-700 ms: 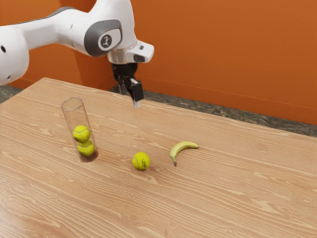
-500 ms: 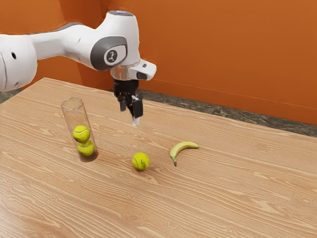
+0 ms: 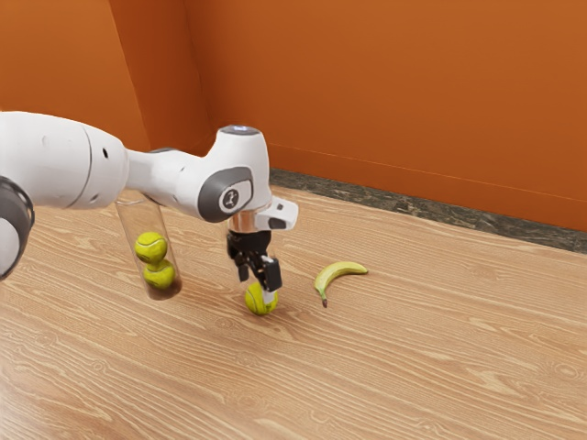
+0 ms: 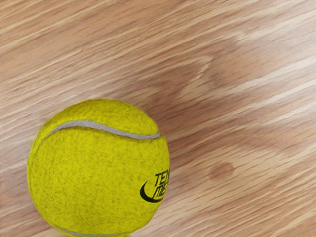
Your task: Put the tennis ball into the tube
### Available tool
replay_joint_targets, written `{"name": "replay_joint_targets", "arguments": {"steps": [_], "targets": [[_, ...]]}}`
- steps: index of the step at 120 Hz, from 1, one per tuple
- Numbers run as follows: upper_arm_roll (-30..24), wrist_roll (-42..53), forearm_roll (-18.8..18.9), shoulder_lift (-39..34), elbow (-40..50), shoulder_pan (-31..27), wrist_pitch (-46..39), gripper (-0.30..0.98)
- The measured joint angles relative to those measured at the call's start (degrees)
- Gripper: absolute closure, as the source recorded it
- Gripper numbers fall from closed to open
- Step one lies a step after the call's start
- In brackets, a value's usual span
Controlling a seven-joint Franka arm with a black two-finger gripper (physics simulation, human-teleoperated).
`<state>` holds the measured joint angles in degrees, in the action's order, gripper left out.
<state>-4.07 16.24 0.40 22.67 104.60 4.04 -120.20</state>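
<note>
The loose tennis ball (image 3: 256,306) lies directly under my gripper (image 3: 257,287), whose fingers stand apart – a little lower, I judge, before closing.

- Banana (image 3: 340,270) is lying at the exterior view's five o'clock, green end pointing toward six.
- Table (image 3: 431,367) is spanning six o'clock.
- Orange wall (image 3: 394,92) is rising at one.

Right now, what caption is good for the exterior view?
Open black hand over a round yellow-green tennis ball, between a clear cylindrical tube and a curved yellow banana.
</note>
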Motion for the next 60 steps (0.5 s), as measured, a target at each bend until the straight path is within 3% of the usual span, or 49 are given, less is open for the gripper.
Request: {"name": "replay_joint_targets", "arguments": {"steps": [15, 60], "targets": [[0.5, -0.5, -0.1, 2.9, -1.8, 0.0, -1.9, 0.01], [1.7, -1.5, -0.7, 6.8, -3.6, 0.1, -3.9, 0.22]]}}
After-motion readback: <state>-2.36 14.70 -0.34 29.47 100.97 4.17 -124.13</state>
